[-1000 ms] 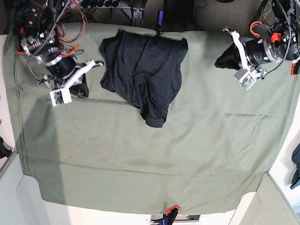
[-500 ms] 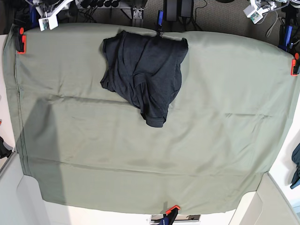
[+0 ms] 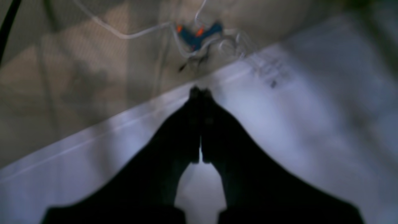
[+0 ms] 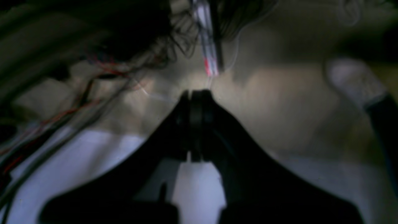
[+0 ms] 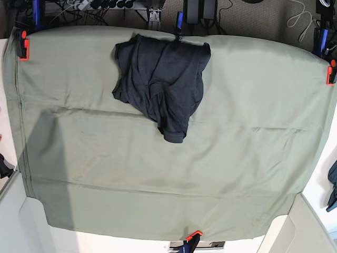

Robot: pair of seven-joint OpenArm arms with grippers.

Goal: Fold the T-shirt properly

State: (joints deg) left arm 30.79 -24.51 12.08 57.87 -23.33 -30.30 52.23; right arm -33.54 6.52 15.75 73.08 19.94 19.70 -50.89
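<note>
— What's the table look like from your end?

— Both arms have gone from the base view. A second ago they hung high over the green cloth (image 5: 253,158) on either side of the shirt; half a second ago only their tips showed at the far corners; now I see none of them. The T-shirt (image 5: 160,84) hasn't shifted at all. It lies bunched at the far edge of the table, near the middle, just under the blue clamp (image 5: 179,21), with one narrow end trailing toward me.

— And the grippers?

— Empty, both of them. In the left wrist view the left gripper (image 3: 200,93) has its fingers pressed together tip to tip, nothing between them, pointing past a pale edge at floor and cables. The right gripper (image 4: 195,95) is the same: fingers together, no fabric, looking at a tangle of wires. Both views are blurred, so I won't say more about what's behind them.

— So is it folded?

— Not by my reading. It's a crumpled heap with no clean edges and no flat panel, so I'd judge that the fold hasn't properly begun. With both arms pulled off the table, the next move has to bring them in again — probably to find a hem or shoulder and spread the thing flat first.
</note>
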